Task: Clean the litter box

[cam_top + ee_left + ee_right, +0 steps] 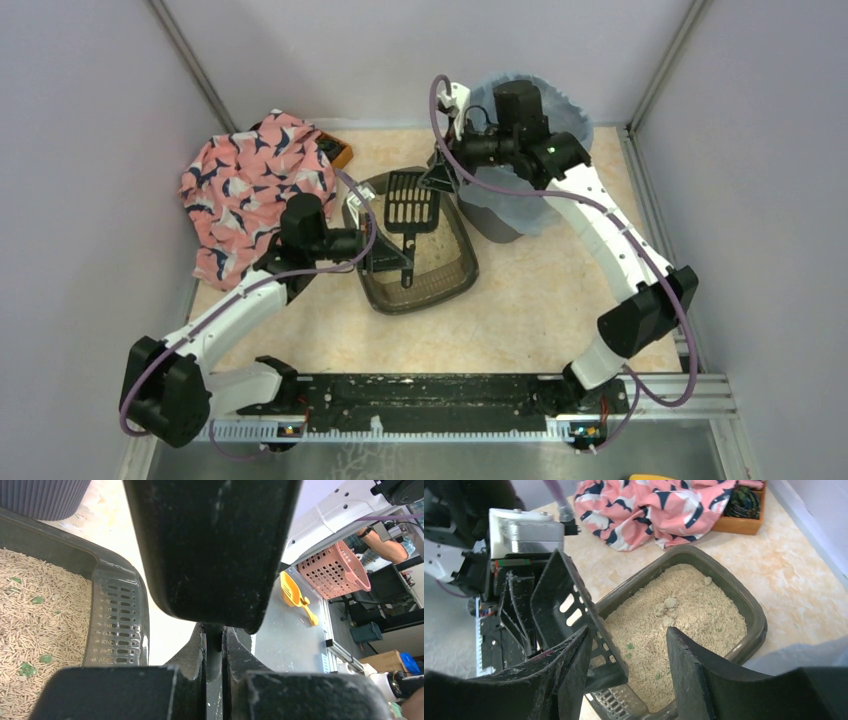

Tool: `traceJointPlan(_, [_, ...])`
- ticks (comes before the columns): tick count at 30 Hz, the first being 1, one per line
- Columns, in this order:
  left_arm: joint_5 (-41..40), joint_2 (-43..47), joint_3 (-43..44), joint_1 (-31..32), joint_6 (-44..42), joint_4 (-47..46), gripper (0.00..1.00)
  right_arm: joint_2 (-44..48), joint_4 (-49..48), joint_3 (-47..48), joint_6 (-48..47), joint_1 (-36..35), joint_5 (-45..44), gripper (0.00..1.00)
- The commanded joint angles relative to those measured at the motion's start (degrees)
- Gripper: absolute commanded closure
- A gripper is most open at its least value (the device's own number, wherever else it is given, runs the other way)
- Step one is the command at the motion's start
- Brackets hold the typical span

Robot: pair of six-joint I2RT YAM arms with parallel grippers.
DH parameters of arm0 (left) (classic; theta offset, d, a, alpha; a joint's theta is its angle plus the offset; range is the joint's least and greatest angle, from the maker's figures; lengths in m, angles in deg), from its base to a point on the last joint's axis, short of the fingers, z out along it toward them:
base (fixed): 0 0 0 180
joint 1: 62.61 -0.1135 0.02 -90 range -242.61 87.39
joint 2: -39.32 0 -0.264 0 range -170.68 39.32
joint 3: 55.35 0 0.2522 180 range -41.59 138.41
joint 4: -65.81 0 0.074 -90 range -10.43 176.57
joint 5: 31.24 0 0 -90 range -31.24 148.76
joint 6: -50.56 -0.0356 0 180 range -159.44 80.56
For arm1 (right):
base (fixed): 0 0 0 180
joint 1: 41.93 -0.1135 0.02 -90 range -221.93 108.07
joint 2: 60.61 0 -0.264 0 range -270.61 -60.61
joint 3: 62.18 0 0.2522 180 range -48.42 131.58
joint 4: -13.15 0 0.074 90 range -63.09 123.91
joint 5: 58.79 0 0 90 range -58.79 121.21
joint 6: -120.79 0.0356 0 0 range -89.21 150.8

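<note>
The litter box (420,298), a dark tray of beige granules, sits mid-table. It also shows in the left wrist view (117,610) and the right wrist view (754,615). A black slotted scoop (405,198) hangs over the box, head toward the far side. My left gripper (378,255) is shut on its handle; in the left wrist view the handle sits between the fingers of the left gripper (215,645). My right gripper (440,178) is open and empty above the box's far right edge, beside the scoop head (559,610). Between the right gripper's (629,645) fingers lie granules with a pale clump (670,602).
A round bin with a blue-grey liner (520,215) stands right of the box, under my right arm. A pink patterned cloth (255,185) covers a wooden box (340,152) at the back left. An orange scoop (295,595) lies off the table.
</note>
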Motion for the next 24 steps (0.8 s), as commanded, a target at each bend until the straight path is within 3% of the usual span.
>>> traceJointPlan(1, [3.25,-0.43,1.54,0.31,-0.06,-0.14,1.0,-3.13,7.72,8.43,-13.12,0.25,10.33,0.43])
traceJointPlan(7, [3.61,-1.01,1.32,0.31,-0.28,0.54,1.0,-14.87,34.61,27.27,-29.26,-0.1,17.43,0.43])
traceJointPlan(9, [3.37,-1.53,1.49,0.24,-0.13,0.6,1.0,-16.17,37.39,27.85,-31.63,-1.05,17.01,0.47])
traceJointPlan(14, [3.33,-2.69,2.05,0.24,0.04,0.63,1.0,-15.16,35.82,21.19,-32.43,-4.22,13.21,0.59])
traceJointPlan(17, [2.77,-2.64,2.03,0.26,0.23,0.61,1.0,-14.07,32.82,17.96,-30.59,-4.28,12.86,1.0])
traceJointPlan(22, [0.77,-1.91,1.51,0.27,-0.08,1.86,1.0,-9.06,19.87,11.11,-22.95,-3.85,12.0,1.0])
traceJointPlan(23, [-0.2,-1.55,1.63,0.24,-0.22,2.64,0.95,-8.27,16.97,9.97,-20.97,-3.47,11.49,1.0])
traceJointPlan(24, [-1.53,-1.1,1.66,0.28,-0.72,3.44,0.82,-7.65,14.55,9.12,-18.84,-3.09,11.41,1.0])
